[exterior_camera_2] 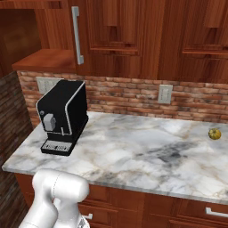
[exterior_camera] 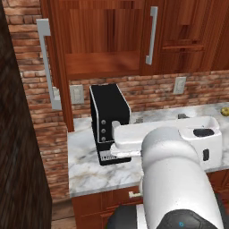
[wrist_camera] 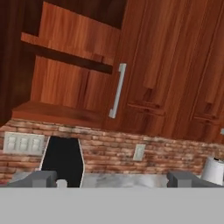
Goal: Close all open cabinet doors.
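Observation:
One cabinet door [exterior_camera: 59, 53] on the left stands swung out toward me, seen nearly edge-on, with its long grey bar handle [exterior_camera: 47, 62] on the outer side. Behind it lies the bare cabinet interior [exterior_camera: 103, 40], which the hand view shows with a shelf [wrist_camera: 65, 57]. The neighbouring door [exterior_camera: 147, 27] to the right is shut, its handle [wrist_camera: 117, 89] vertical. My gripper [wrist_camera: 111, 181] is open and holds nothing, its fingertips [wrist_camera: 40, 178] far apart. It points at the cabinets from over the counter and touches none of them.
A black coffee machine [exterior_camera: 109, 120] stands on the marble counter [exterior_camera_2: 133, 151] below the open cabinet. A small yellow-green fruit [exterior_camera_2: 214, 133] lies at the counter's far right. Wall outlets [exterior_camera_2: 164, 93] sit in the brick backsplash. A dark wall [exterior_camera: 18, 156] rises at the left.

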